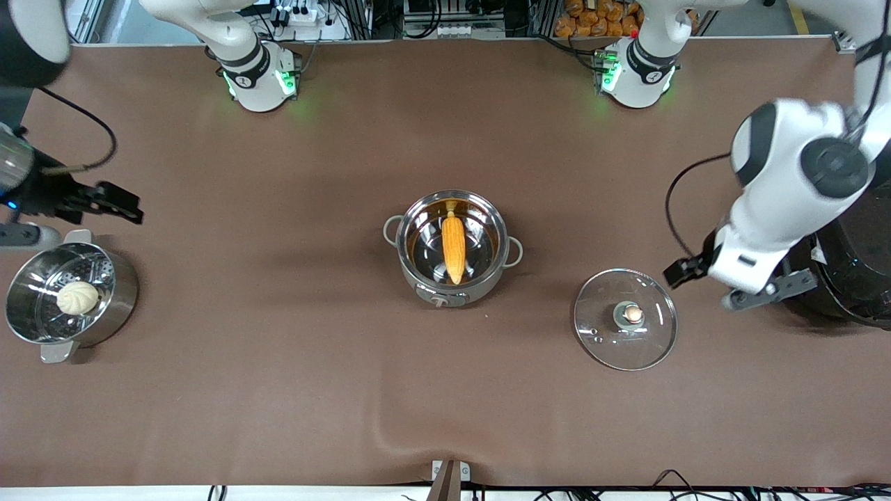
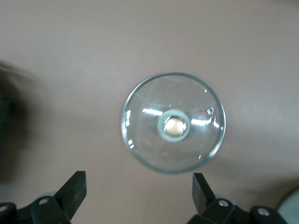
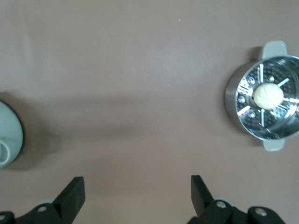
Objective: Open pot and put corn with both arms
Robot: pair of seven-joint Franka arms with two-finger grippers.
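The steel pot [image 1: 418,275] stands uncovered at the middle of the table. The yellow-orange corn [image 1: 453,247] lies inside it. Its glass lid [image 1: 598,334] lies flat on the table beside the pot, toward the left arm's end, copper knob [image 1: 632,314] up. The lid also shows in the left wrist view [image 2: 145,135]. My left gripper [image 1: 683,271] is open and empty, up in the air beside the lid; its fingertips frame bare table [image 2: 138,191]. My right gripper [image 1: 111,204] is open and empty over the table next to the steamer pot, seen too in the right wrist view [image 3: 138,191].
A steel steamer pot [image 1: 118,292] holding a pale bun [image 1: 77,297] stands at the right arm's end, also in the right wrist view [image 3: 233,100]. A black rice cooker [image 1: 860,278] stands at the left arm's end.
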